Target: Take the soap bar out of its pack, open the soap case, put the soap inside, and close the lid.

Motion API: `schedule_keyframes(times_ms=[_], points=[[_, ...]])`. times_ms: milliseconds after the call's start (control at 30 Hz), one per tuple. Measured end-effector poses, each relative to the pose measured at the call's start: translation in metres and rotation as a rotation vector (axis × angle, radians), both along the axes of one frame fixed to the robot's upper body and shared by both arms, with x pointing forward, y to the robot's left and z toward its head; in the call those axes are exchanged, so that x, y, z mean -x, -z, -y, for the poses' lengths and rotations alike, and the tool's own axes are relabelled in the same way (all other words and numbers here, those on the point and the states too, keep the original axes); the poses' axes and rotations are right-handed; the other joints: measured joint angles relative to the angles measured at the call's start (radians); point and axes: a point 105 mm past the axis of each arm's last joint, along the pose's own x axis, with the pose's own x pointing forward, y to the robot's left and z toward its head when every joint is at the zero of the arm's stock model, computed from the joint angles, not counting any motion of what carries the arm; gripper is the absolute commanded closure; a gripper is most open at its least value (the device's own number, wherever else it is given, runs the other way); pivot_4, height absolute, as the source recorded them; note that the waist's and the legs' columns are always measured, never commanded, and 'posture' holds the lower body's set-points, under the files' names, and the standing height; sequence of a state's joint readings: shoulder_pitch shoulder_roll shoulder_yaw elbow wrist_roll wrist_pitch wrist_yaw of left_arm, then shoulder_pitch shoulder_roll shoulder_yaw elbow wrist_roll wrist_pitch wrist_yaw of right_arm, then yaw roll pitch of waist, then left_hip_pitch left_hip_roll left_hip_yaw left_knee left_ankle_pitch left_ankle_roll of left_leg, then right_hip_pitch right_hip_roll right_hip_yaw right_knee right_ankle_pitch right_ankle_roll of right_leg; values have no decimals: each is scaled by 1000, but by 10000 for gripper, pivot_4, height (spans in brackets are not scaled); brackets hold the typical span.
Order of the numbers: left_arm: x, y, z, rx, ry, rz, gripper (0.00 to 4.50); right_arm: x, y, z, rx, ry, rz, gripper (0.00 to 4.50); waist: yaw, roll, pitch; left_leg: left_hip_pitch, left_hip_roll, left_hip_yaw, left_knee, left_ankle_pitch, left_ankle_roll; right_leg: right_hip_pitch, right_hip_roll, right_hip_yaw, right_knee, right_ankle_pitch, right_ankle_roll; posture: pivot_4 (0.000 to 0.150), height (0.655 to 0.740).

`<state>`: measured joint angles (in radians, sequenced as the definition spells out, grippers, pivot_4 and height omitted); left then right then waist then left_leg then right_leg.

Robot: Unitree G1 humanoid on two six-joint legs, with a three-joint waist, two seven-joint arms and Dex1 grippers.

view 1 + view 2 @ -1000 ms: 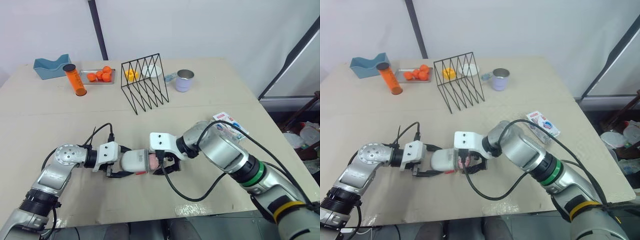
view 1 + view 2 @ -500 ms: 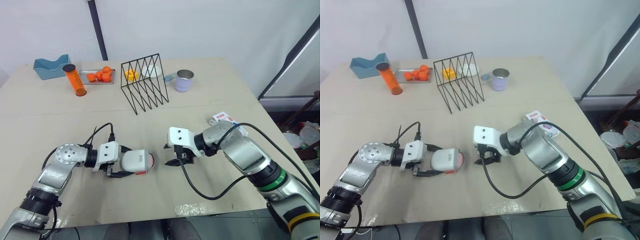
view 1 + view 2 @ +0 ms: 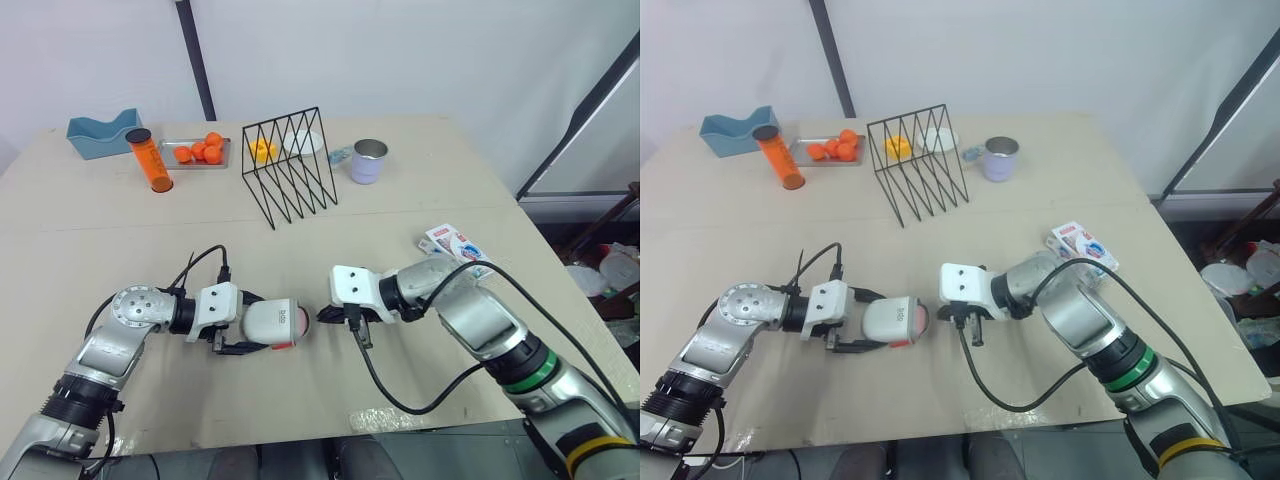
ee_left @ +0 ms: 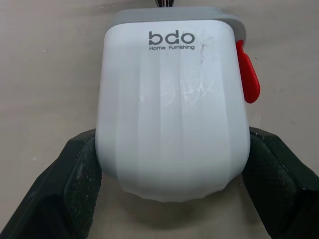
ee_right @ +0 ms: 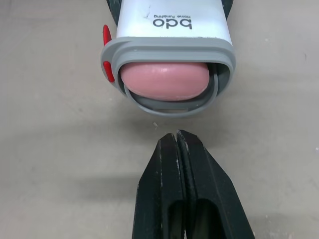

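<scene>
Now left gripper [image 4: 172, 142] clamps soap case [image 5: 172, 22] (soap [image 5: 164, 80] inside).

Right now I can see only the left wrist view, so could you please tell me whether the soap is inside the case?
Observer: Yes, the pink soap bar lies inside the soap case; it shows through the uncovered mouth.
Operator: Thank you. Where is the right gripper?
Observer: The right gripper is shut, with its tips pointing at that mouth, just short of it and not touching.
Operator: And where is the pack?
Observer: The soap pack lies on the table, beyond the right arm.
</scene>
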<state>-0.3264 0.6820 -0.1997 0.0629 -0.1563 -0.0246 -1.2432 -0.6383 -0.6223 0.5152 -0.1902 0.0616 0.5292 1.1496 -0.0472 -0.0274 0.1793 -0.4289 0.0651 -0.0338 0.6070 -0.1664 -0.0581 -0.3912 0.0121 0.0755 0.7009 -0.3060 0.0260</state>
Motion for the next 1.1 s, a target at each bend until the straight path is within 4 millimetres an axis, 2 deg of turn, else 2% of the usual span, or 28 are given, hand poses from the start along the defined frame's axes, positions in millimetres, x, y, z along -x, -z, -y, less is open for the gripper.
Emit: schedule_keyframes(times_ms=[300, 567, 800, 900, 967, 1033, 1067, 1100], points=[[-1, 0, 1, 5, -9, 1, 10339, 0, 7, -7, 3, -9, -12, 44581, 0, 0, 0, 0, 0, 0, 0, 0, 0, 0, 0, 0, 0, 0, 0, 1500, 7400], [-2, -1, 1, 9, -17, 8, 10339, -2, 8, -5, 5, -2, -11, 44581, 0, 0, 0, 0, 0, 0, 0, 0, 0, 0, 0, 0, 0, 0, 0, 1500, 7400], [-6, -4, 0, 26, -52, 49, 10339, -20, -12, 36, -42, 150, -35, 44581, 1, 0, 0, 0, 0, 0, 0, 0, 0, 0, 0, 0, 0, 0, 0, 1500, 7400], [-10, -8, -1, 43, -80, 80, 10339, -19, -15, 48, -75, 212, -138, 38013, 0, 0, 0, 0, 0, 0, 0, 0, 0, 0, 0, 0, 0, 0, 0, 1500, 7400], [-10, -8, -1, 48, -81, 87, 10339, -17, -14, 51, -85, 234, -180, 29257, 0, 0, 0, 0, 0, 0, 0, 0, 0, 0, 0, 0, 0, 0, 0, 1500, 7400], [-11, -8, 2, 65, -89, 93, 10339, -14, -15, 54, -121, 286, -290, 25244, 1, 0, 0, 0, 0, 0, 0, 0, 0, 0, 0, 0, 0, 0, 0, 1500, 7400], [-11, -7, 4, 80, -95, 95, 10339, -9, -14, 55, -137, 319, -378, 17973, 1, 0, 0, 0, 0, 0, 0, 0, 0, 0, 0, 0, 0, 0, 0, 1500, 7400], [-11, -7, 4, 82, -96, 95, 10339, -8, -14, 55, -140, 325, -394, 17973, 1, 0, 0, 0, 0, 0, 0, 0, 0, 0, 0, 0, 0, 0, 0, 1500, 7400]])
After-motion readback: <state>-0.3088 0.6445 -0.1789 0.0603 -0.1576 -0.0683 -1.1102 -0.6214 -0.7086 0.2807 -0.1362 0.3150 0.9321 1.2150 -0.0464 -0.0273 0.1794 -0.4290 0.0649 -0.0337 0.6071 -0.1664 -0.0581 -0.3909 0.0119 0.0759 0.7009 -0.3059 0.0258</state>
